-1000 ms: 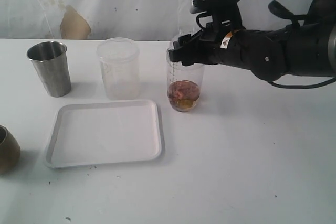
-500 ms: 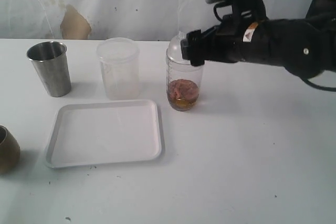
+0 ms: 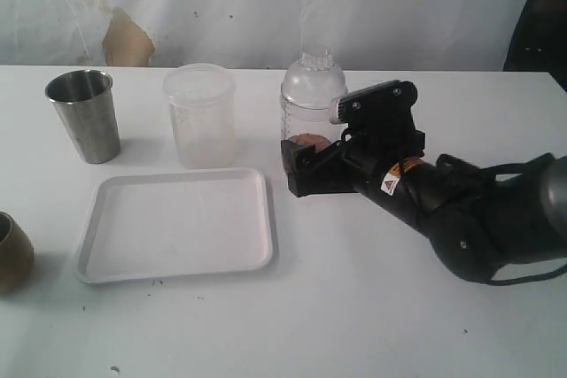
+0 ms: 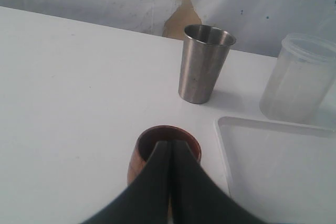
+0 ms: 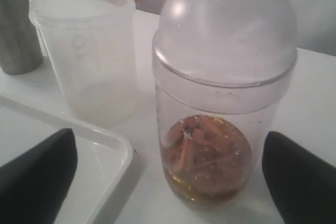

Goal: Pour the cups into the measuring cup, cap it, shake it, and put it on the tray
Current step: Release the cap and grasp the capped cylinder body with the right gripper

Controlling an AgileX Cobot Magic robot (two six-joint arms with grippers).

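**Fig.** Toward the desk's [image 3: 425,325] left edge, the closed left tool [image 4: 169,148] is hovering over the squat brown wooden cup [image 3: 12,258], with nothing between its fingers. The tapered steel tumbler [image 3: 84,117], frosted translucent plastic cup [image 3: 200,117] and flat white rectangular tray [image 3: 177,223] are sitting left of centre. Near the rear middle, the tall clear plastic measuring cup [image 3: 310,99], domed lid on, is standing off the tray. The open right tool [image 3: 306,170] is straddling its lower body without touching. The cup is probably light and slippery, so gripping below the lid seam looks safest. The frosted cup and tray corner are crowding its left side.

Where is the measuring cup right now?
In the exterior view, the measuring cup stands capped near centre, right of the frosted cup and beyond the tray's far-right corner.
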